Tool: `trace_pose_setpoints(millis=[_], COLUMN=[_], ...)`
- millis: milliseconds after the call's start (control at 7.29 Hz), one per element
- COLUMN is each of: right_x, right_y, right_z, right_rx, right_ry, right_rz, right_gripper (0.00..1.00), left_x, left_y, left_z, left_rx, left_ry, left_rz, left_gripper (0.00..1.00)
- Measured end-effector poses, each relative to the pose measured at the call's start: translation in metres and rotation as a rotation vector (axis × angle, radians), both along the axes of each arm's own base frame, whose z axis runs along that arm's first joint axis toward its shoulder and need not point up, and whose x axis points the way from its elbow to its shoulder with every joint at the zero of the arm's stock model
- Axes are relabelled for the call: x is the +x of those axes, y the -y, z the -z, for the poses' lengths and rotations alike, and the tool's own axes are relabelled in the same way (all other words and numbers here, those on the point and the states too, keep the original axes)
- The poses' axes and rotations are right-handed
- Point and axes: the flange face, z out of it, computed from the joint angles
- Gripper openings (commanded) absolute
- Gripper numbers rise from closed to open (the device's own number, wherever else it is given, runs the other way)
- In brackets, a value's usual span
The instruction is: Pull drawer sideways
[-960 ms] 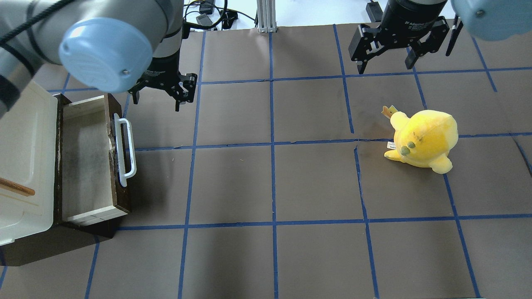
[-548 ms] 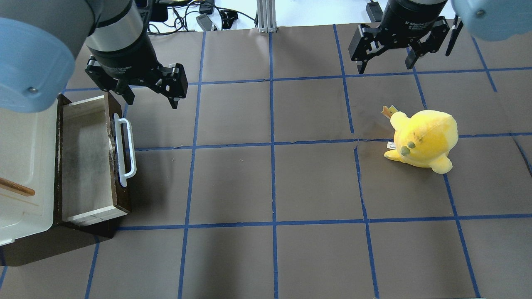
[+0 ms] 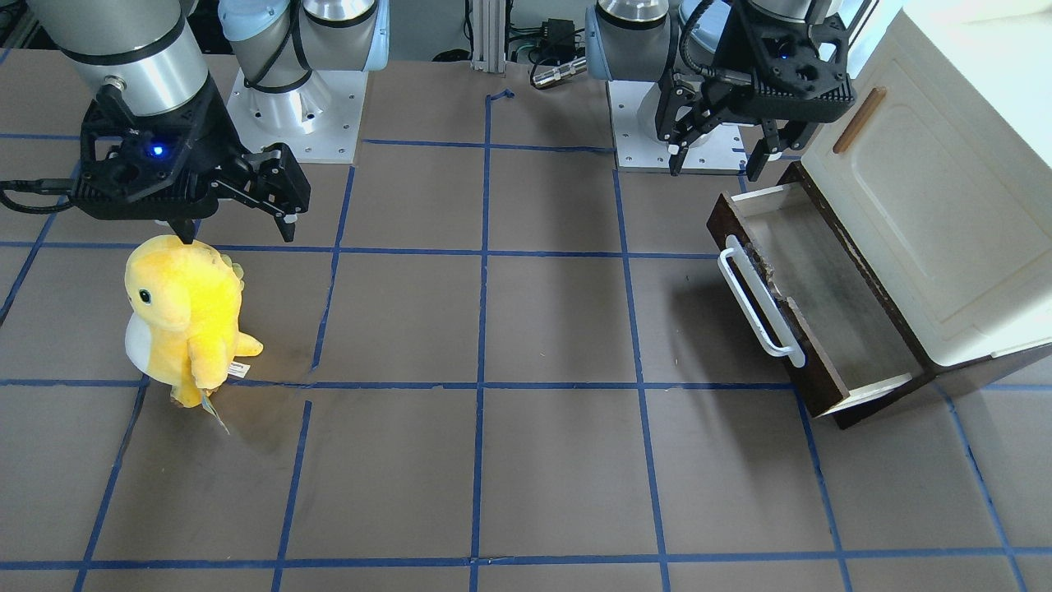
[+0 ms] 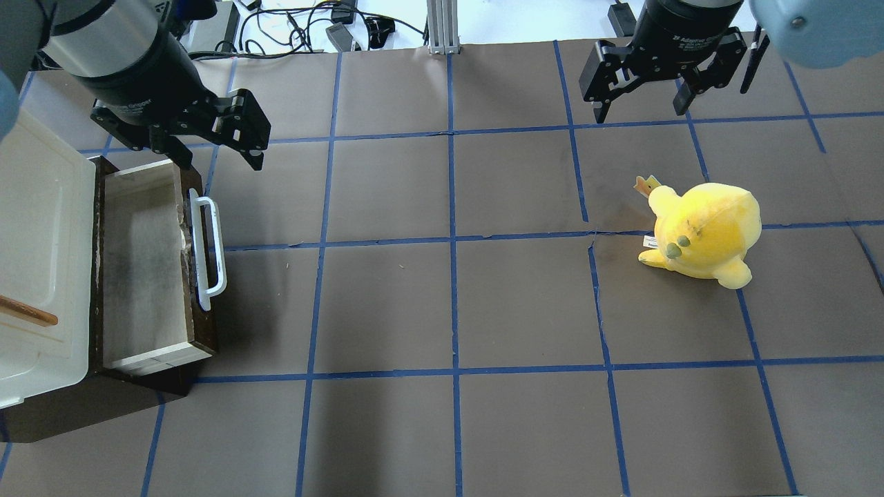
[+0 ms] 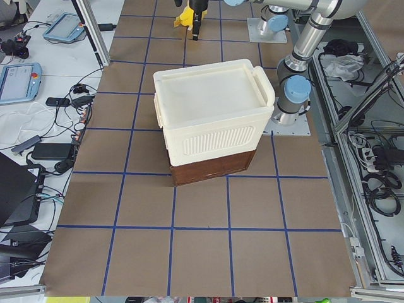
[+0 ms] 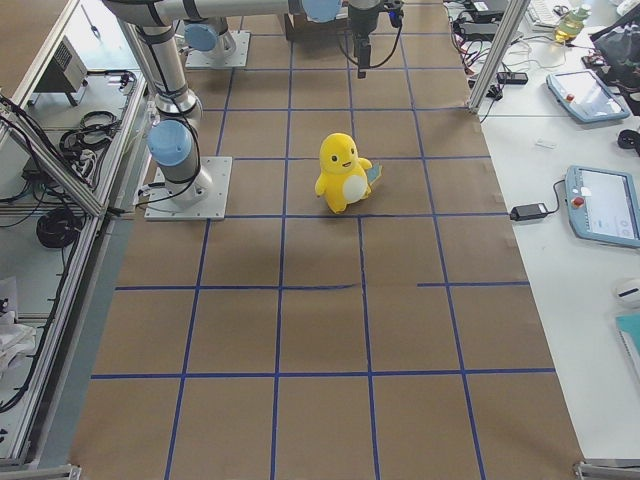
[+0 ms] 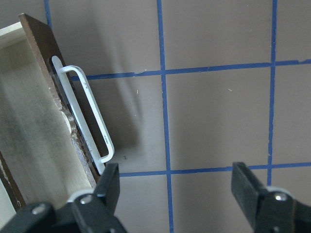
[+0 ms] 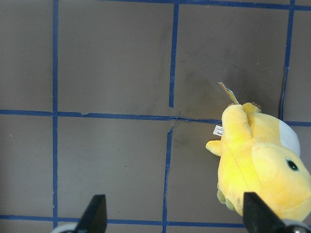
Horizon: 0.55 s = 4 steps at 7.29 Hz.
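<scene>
The drawer (image 4: 145, 276) stands pulled out of the cabinet's dark base, greyish inside and empty, its white bar handle (image 4: 208, 252) facing the table's middle. It also shows in the front view (image 3: 830, 316) and the left wrist view (image 7: 34, 136). My left gripper (image 4: 221, 162) is open and empty, hovering above the drawer's far corner, apart from the handle (image 7: 88, 121). My right gripper (image 4: 640, 114) is open and empty at the far right of the table, behind a yellow plush toy (image 4: 704, 231).
The cream cabinet (image 4: 34, 235) with a small brown wooden handle (image 4: 27, 312) sits at the table's left edge over the drawer. The plush toy (image 3: 185, 316) stands under the right gripper (image 3: 234, 237). Brown mat with blue tape grid covers the table.
My left gripper has moved left, from beside the handle's far end to above the drawer's far corner. The drawer, the toy and the right gripper have not moved.
</scene>
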Motion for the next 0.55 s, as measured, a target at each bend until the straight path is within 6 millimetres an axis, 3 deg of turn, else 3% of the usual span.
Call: trace_pose_setpoints(millis=[548], right_x=[0.0], right_y=[0.0], right_z=[0.0], right_rx=[0.0], right_ry=[0.0], right_rz=[0.001], right_gripper=[1.0], left_x=[0.0069], left_y=[-0.0047], left_z=[-0.0111], left_rx=[-0.064], left_ry=[-0.011], left_rz=[-0.025], left_gripper=[0.84])
